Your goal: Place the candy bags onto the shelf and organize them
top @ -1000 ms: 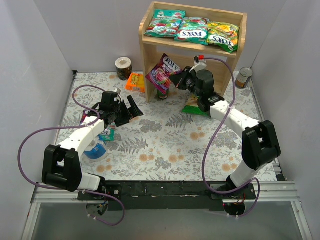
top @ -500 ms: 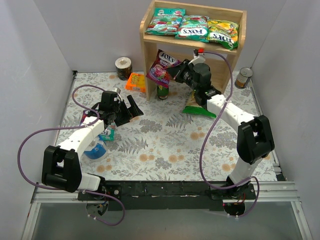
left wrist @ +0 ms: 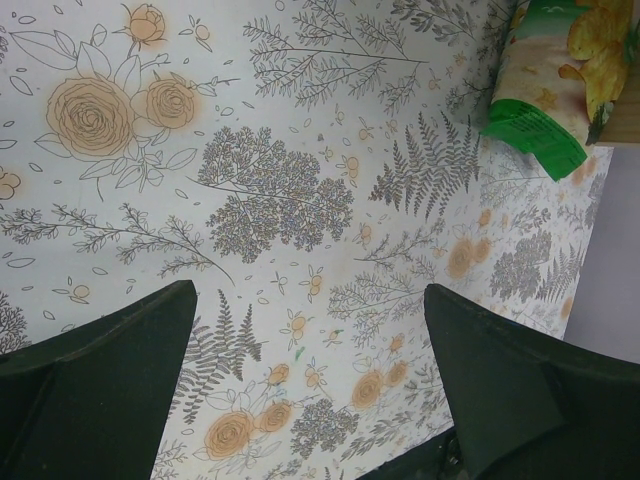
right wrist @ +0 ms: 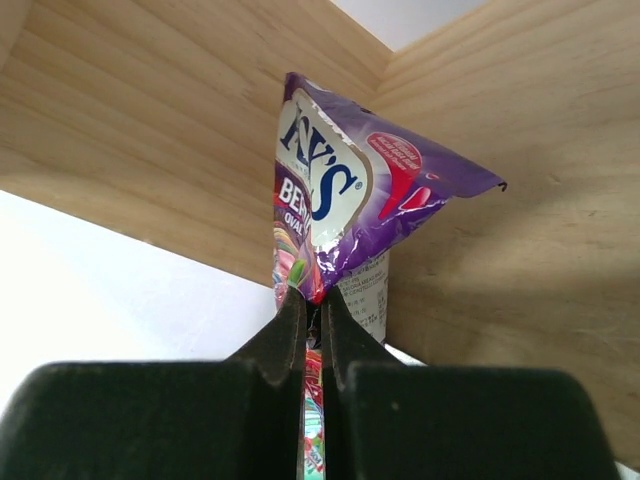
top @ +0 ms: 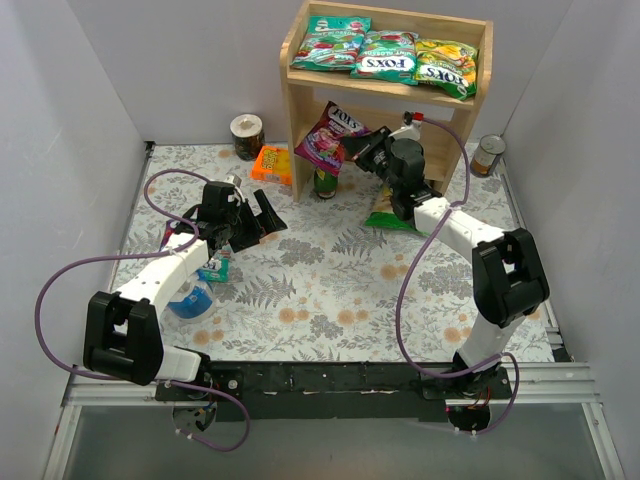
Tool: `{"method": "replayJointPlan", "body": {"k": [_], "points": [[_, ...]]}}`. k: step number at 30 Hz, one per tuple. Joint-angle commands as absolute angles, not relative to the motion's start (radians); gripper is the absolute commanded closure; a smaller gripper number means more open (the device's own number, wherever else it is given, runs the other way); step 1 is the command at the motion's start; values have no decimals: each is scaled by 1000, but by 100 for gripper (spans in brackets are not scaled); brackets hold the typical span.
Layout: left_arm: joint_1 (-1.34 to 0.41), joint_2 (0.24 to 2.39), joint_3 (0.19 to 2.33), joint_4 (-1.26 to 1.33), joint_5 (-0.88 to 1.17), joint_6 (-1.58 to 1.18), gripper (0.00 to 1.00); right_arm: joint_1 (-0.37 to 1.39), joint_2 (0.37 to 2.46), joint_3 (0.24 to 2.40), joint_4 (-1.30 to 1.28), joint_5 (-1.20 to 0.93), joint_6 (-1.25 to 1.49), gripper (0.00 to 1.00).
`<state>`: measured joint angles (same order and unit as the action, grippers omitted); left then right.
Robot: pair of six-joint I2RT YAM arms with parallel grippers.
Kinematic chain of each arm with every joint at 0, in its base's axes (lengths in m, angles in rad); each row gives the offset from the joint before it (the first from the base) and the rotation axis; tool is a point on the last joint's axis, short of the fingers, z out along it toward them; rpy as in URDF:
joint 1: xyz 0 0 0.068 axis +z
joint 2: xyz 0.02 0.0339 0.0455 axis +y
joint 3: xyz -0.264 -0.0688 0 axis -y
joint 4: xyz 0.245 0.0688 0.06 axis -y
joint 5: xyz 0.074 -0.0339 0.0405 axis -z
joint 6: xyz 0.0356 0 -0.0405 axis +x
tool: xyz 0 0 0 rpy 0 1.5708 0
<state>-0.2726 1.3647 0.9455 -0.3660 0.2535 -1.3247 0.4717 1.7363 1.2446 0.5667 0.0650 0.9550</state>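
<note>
1. Shelf: wood, two tiers, at the back of the floral desk.
2. Top tier: three bags lying flat in a row, edges touching: teal, teal-green, yellow-green.
3. Purple bag: tilted, clear of the desk, at the left of the lower tier's opening. It is out in front of the shelf's front edge.
4. Right arm: stretched toward the shelf, jaws pressed almost together, pinching the purple bag's right edge.
5. Left arm: on the left of the desk, jaws spread wide with nothing between them, over bare floral pattern.
6. Snack bag: green, on the desk before the shelf, beneath the right arm.
7. Orange packet: on the desk just beside the shelf's left panel.
8. Bottle: upright at the shelf's foot, below the purple bag.
9. Tins: one left of the shelf, one right of it.
</note>
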Motion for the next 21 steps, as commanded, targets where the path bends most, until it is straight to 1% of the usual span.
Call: {"method": "replayJointPlan", "body": {"k": [1, 10, 13, 16, 17, 20, 21], "points": [[-278, 1319, 948, -359, 249, -1324, 2, 462, 1738, 1313, 634, 97, 991, 98], [-276, 1318, 946, -359, 244, -1321, 2, 446, 1835, 1460, 578, 87, 979, 94], [-278, 1319, 946, -360, 242, -1322, 2, 448, 1865, 1512, 575, 86, 962, 91], [-276, 1319, 946, -360, 241, -1322, 2, 446, 1894, 1565, 539, 90, 956, 81], [-278, 1319, 950, -360, 242, -1321, 2, 446, 1904, 1578, 525, 91, 940, 73], [-276, 1322, 951, -360, 239, -1321, 2, 446, 1908, 1608, 500, 95, 914, 61], [-278, 1322, 951, -360, 241, -1321, 2, 446, 1905, 1602, 491, 103, 911, 58]]}}
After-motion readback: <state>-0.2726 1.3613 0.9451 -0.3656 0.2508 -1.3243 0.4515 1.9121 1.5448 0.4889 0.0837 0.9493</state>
